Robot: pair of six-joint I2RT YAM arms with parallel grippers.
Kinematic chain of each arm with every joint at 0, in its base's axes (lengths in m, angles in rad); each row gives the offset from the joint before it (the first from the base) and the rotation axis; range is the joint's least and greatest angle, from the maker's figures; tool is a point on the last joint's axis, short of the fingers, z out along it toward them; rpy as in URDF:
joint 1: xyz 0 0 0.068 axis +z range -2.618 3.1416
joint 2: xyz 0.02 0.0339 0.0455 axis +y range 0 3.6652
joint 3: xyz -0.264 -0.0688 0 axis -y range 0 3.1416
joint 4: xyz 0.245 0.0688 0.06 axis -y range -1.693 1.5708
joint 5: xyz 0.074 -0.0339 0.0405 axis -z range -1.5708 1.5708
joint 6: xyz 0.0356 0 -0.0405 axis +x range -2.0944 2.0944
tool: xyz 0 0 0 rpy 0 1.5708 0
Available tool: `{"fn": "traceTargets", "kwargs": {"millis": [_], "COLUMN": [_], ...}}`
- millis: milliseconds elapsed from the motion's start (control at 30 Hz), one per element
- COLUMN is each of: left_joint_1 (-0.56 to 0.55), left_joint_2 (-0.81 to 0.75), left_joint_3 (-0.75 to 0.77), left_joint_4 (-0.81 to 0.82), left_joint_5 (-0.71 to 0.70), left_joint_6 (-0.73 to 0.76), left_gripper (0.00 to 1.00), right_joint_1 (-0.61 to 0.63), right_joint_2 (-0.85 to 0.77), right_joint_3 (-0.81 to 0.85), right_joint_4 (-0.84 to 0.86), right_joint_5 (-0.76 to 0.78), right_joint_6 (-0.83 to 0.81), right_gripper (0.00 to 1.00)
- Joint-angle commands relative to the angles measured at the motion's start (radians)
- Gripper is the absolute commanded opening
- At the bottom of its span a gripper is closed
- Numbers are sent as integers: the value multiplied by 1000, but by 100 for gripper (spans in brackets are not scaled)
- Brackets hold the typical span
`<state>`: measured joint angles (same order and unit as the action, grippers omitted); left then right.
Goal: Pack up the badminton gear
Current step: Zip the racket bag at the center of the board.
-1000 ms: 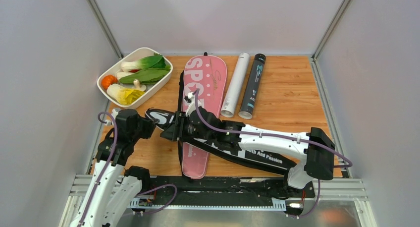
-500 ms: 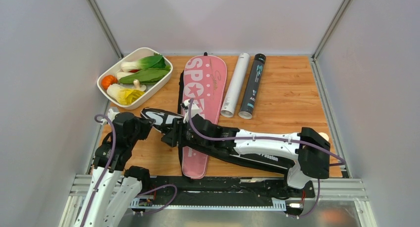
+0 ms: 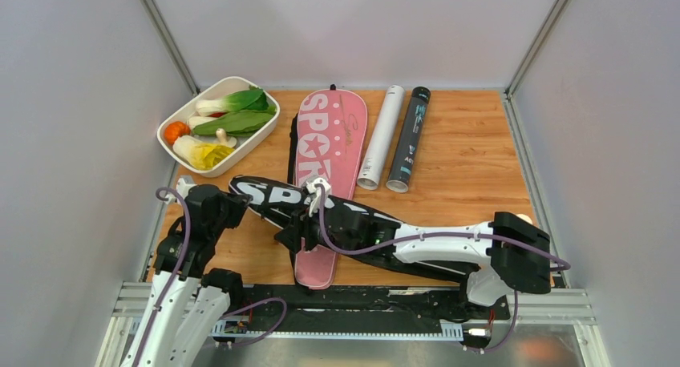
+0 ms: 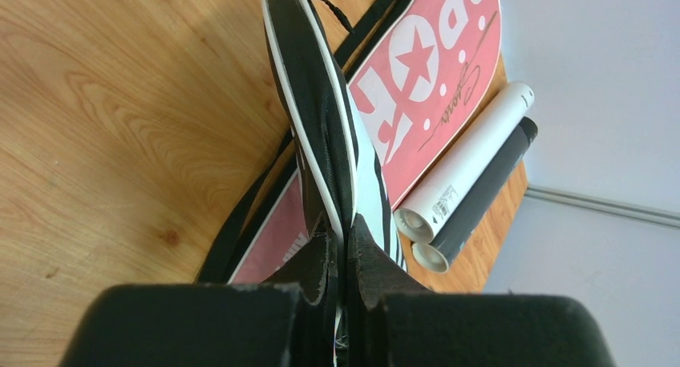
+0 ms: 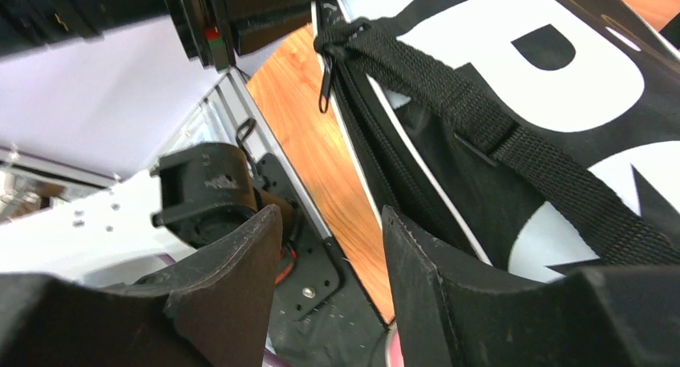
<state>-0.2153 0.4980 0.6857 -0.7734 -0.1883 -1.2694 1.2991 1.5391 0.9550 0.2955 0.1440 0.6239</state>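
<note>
The black "SPORT" cover [image 3: 269, 195] lies slanted across the table over the lower part of the pink "SPORT" cover [image 3: 333, 135]. My left gripper [image 3: 230, 200] is shut on the black cover's left end, and the left wrist view shows that cover [image 4: 321, 127] edge-on, pinched between the fingers. My right gripper [image 3: 290, 237] stands open just in front of the black cover [image 5: 521, 102], nothing between its fingers. Its zipper pull [image 5: 325, 86] and webbing strap [image 5: 465, 102] show close by. A white tube [image 3: 381, 139] and a black tube [image 3: 409, 139] lie side by side behind.
A white dish of vegetables [image 3: 172, 147] stands at the back left. The right arm [image 3: 449, 243] stretches low across the near half of the table, over the black cover. The table's metal front rail [image 3: 361, 299] runs just below the right gripper.
My right gripper has drawn back toward the table's near edge, uncovering the black cover's white lettering, and its jaws have widened a little. The left gripper has kept its hold.
</note>
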Motion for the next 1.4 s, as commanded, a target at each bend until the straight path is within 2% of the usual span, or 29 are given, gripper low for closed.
{"fn": "traceTargets", "kwargs": {"millis": [0,133,267,467,567,667,767,833,900,1033,1233,1367], "left_joint_1": [3,3,3,3,4,3,2,3,2,3,4,3], "left_joint_2": [14,-7,-4,28,45,62,66,64,60,60,60,68], "left_joint_3": [69,64,34,61,84,109,117,115,110,102,97,102], "left_joint_4": [-13,-29,-30,-74,-108,-139,-166,-175,-180,-193,-205,-218], "left_joint_5": [-65,-69,-42,-28,-13,-11,-19,-20,-16,1,29,16], "left_joint_6": [-1,-41,-86,-111,-134,-137,-150,-159,-169,-187,-200,-190], "left_gripper": [0,0,0,0,0,0,0,0,0,0,0,0], "right_joint_1": [32,105,140,143,169,190,190,190,190,194,195,192], "right_joint_2": [-45,-51,-47,33,77,97,96,111,130,153,263,279], "right_joint_3": [-47,49,119,182,158,28,-101,-154,-163,-155,-131,-121], "right_joint_4": [132,-21,-71,-57,51,305,586,704,762,773,884,876], "right_joint_5": [-15,120,195,224,296,363,304,258,241,190,200,167], "right_joint_6": [-165,-442,-682,-848,-1051,-1371,-1659,-1816,-1859,-1871,-1993,-1978], "right_gripper": [55,61,66,67,65,66,65,65,64,63,62,62]}}
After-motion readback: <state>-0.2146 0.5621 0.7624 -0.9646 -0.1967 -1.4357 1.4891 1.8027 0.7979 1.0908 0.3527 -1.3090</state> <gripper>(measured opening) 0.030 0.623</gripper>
